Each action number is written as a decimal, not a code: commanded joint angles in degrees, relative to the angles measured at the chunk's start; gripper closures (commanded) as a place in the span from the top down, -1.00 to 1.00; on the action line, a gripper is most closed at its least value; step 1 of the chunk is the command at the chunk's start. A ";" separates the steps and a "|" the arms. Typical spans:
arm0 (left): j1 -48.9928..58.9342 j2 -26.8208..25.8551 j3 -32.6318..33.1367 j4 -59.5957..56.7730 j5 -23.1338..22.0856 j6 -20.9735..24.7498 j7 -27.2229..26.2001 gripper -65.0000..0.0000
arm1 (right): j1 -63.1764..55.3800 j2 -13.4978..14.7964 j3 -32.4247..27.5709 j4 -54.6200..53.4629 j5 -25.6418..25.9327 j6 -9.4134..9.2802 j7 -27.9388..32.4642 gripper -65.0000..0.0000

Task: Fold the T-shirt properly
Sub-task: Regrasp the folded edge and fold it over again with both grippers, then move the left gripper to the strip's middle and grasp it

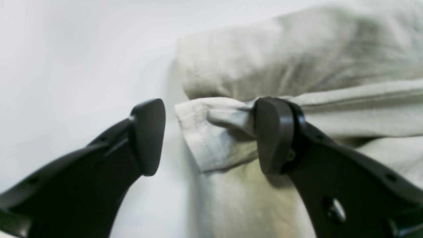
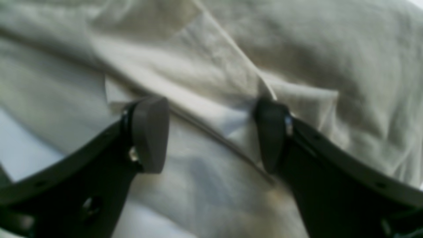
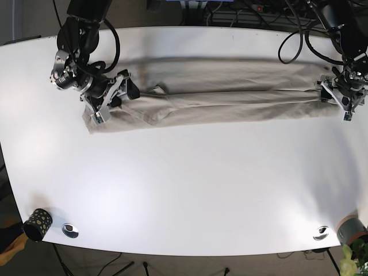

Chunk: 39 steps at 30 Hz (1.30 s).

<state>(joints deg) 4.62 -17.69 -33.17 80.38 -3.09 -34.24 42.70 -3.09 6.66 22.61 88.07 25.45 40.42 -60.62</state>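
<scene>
Base view looks straight down; both wrist views sit close over the T-shirt (image 3: 218, 95).

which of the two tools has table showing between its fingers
The left tool at the beige cotton T-shirt's end: white table shows in its gap. The right tool sees mostly cloth.

A wide white counter (image 3: 184, 190) fills almost the whole base view, and soft light reflects on its surface. Behind its far edge, black cables (image 3: 241, 14) lie in a dark area. At the near left corner stands a dark dotted cup (image 3: 36, 224), with a small round metal piece (image 3: 70, 230) beside it.
</scene>
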 commanded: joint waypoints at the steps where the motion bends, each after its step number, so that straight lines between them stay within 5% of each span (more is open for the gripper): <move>1: -1.59 -0.72 -0.02 -0.86 0.85 0.35 0.34 0.29 | 1.91 0.69 0.20 -1.52 -2.82 -0.42 -0.43 0.22; 5: -4.32 -0.64 -0.37 -1.48 -0.20 0.26 0.51 0.44 | 4.37 1.65 0.03 -2.23 -2.64 -0.42 -0.61 0.21; 8: -3.88 -0.72 -1.69 3.09 -6.80 -2.73 2.27 0.45 | 4.46 1.83 -1.64 -0.82 -2.64 -0.42 -1.05 0.21; 13: -2.56 -1.08 -9.34 9.16 -19.02 -5.76 14.23 0.46 | 3.93 1.83 -2.52 1.47 -2.64 -0.42 -1.05 0.21; 17: -1.41 -1.08 -13.82 6.87 -23.76 -5.76 17.92 0.46 | 3.31 1.56 -2.52 1.55 -2.64 -0.42 -1.05 0.21; 39: -4.32 1.03 -10.92 -7.28 -24.29 -5.76 18.01 0.43 | 2.43 1.39 -2.17 1.55 -2.64 -0.42 -0.96 0.21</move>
<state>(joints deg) 0.30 -16.60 -44.23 72.84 -28.01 -39.92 59.09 -1.10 7.57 20.21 88.84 22.68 40.07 -61.56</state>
